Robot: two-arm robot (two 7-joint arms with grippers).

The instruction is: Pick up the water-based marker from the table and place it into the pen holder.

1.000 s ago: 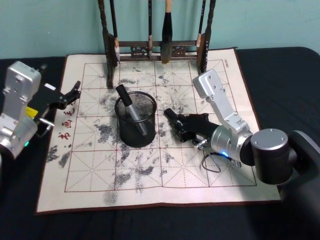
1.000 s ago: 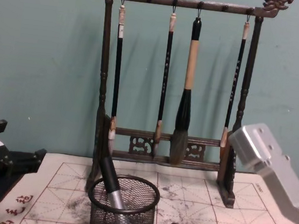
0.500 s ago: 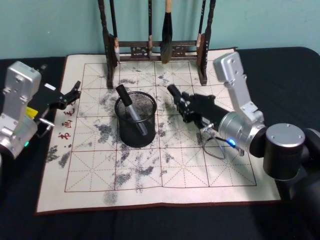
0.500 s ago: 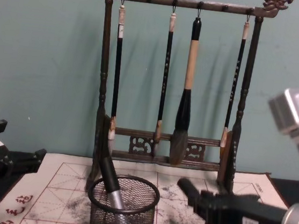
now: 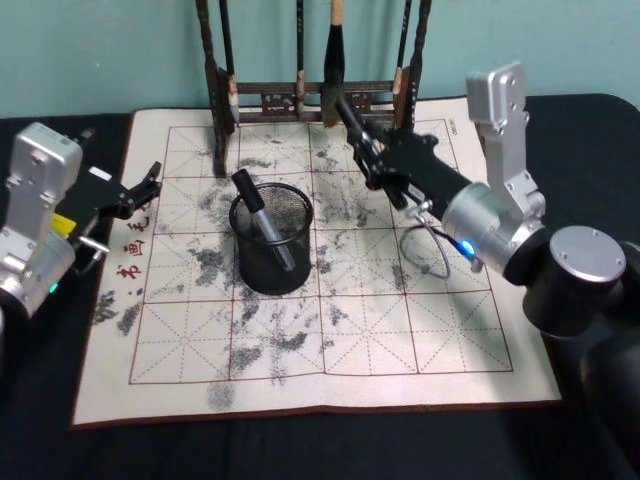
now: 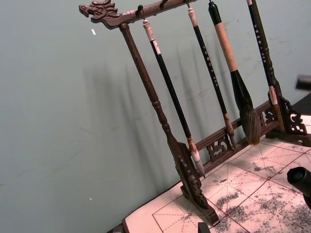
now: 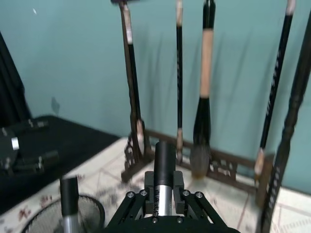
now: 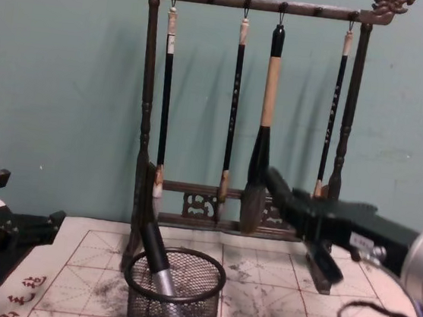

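Raised off the mat in the last second, the right gripper [image 5: 366, 145] has swung up and back from its low spot beside the round black wire-mesh pen holder [image 5: 255, 268] toward the rack, taking its load with it.

Far left, the left gripper [image 5: 150, 185] sits low at the mat's edge, fingers apart and holding nothing. It is probably parked there to stay clear of the working arm.

The pen holder stands upright on the off-white felt calligraphy mat with a red grid and ink blots [image 5: 350, 340], which lies on the black cloth-covered surface [image 5: 300, 450]. One black-capped, silver-barrelled marker [image 5: 248, 190] already leans inside it, cap over the rim.

Behind it rises the tall dark wooden brush rack with carved ends [image 8: 145, 120], its brushes hanging in a row.

To the right and above the mat, well apart from the holder, the right gripper's fingers are clamped on the water-based marker [image 5: 352, 118], a black-capped pen with a silver barrel. The wrist view shows the barrel pinched between the two sides and the cap sticking out ahead [image 7: 164, 160]. The chest view shows the pen [image 8: 277, 183] slanting up toward the hanging brushes.

The height seems meant to let the marker clear the rim. It has yet to travel left over the opening and tip downward, and the closeness to the brushes calls for care
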